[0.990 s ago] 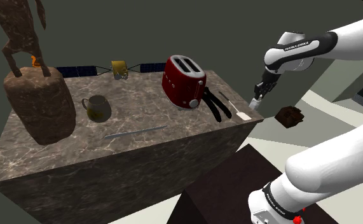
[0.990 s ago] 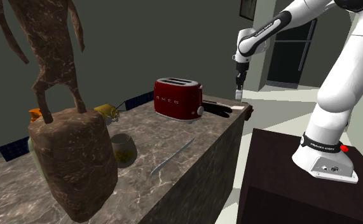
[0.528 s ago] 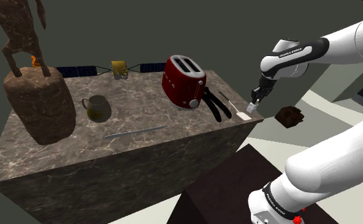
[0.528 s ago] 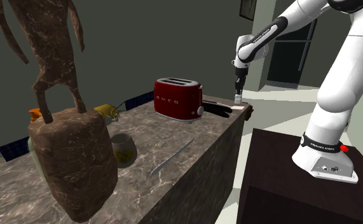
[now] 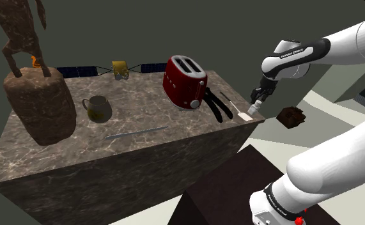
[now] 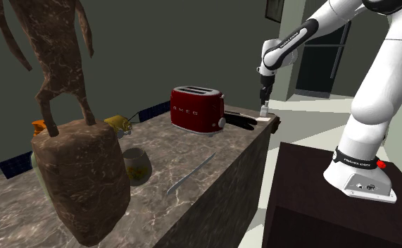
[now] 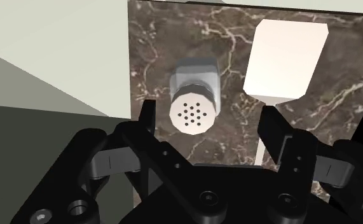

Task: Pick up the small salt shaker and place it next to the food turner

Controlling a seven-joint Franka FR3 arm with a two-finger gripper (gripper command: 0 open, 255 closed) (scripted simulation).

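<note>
The small salt shaker [image 7: 196, 95], grey-bodied with a pale cap pierced by small holes, stands upright on the dark marble counter [image 5: 142, 153]. In the shoulder view it is at the counter's right end, close to the edge. Just beside it lies the food turner [image 7: 287, 60], its white blade flat on the stone and apart from the shaker. The gripper [image 7: 210, 111] hangs directly over the shaker with its black fingers spread wide. The shaker sits between them, nearer one finger and touched by neither, so nothing is held.

Left of the turner in the shoulder view lies a black two-armed utensil [image 5: 217, 107], then a red toaster [image 6: 196, 109] with SMEG lettered on its side. The arm [image 5: 299, 52] carries the words FRANKA EMIKA. Farther left are an olive mug [image 5: 98, 108], a long knife [image 5: 136, 133] and a brown stone sculpture [image 5: 37, 102].
</note>
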